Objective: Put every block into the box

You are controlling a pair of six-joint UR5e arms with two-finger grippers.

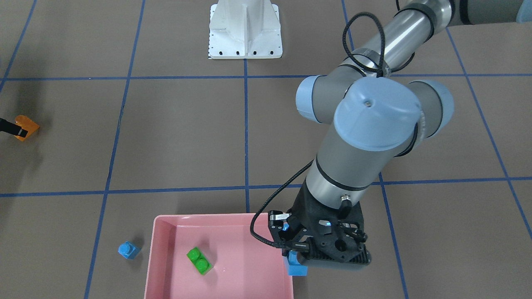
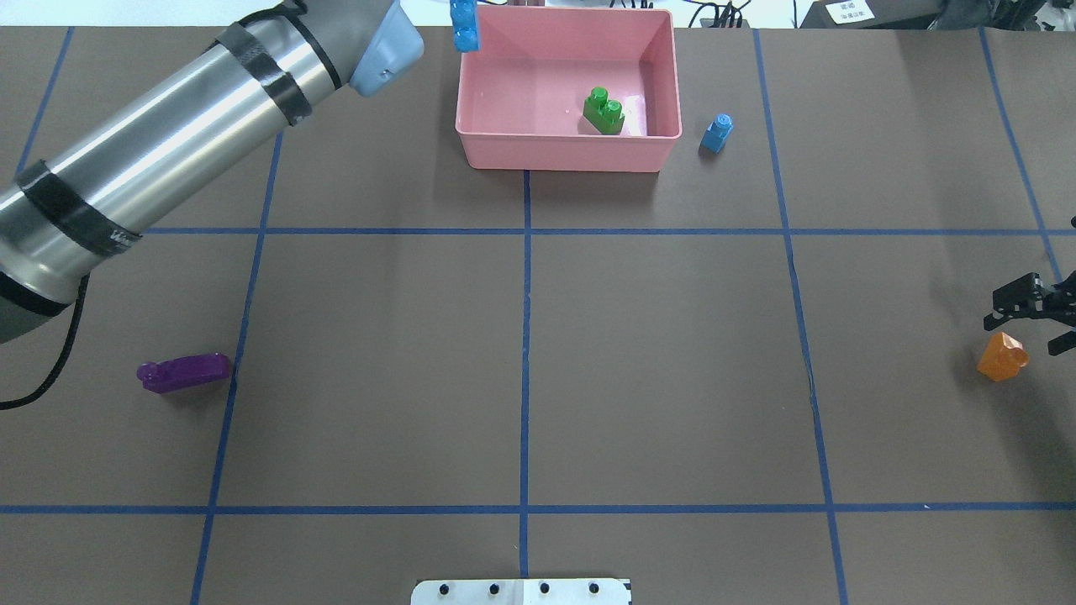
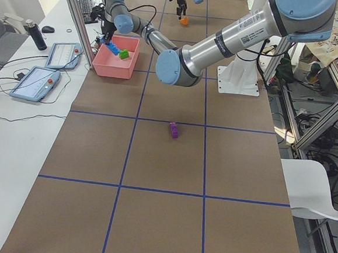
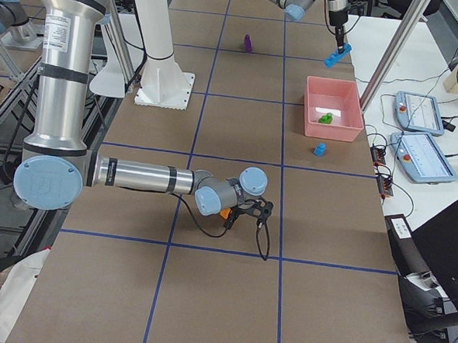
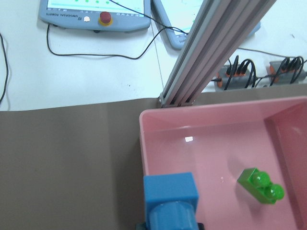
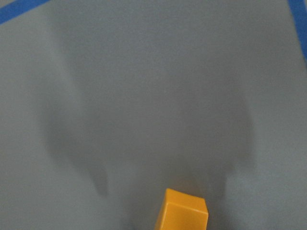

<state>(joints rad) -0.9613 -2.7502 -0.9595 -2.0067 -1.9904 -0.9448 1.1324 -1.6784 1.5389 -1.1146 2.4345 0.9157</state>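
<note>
Fingers of left arm (image 1: 296, 247) clamped on long blue brick (image 1: 297, 268) above box (image 1: 160, 257) rim, green brick (image 1: 199, 261) inside; right fingers (image 2: 1013, 298) spread wide beside orange brick (image 2: 1000, 355) on tabletop (image 2: 656, 361).

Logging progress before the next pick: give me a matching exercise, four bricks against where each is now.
Bricks: 1 green brick; 2 long blue brick; 3 tiny blue brick; 4 purple brick.
Places: A on the table beside the box; B in the left gripper; C inside the box; D on the table, far from the box.
Pairs: 1-C; 2-B; 3-A; 4-D.
</note>
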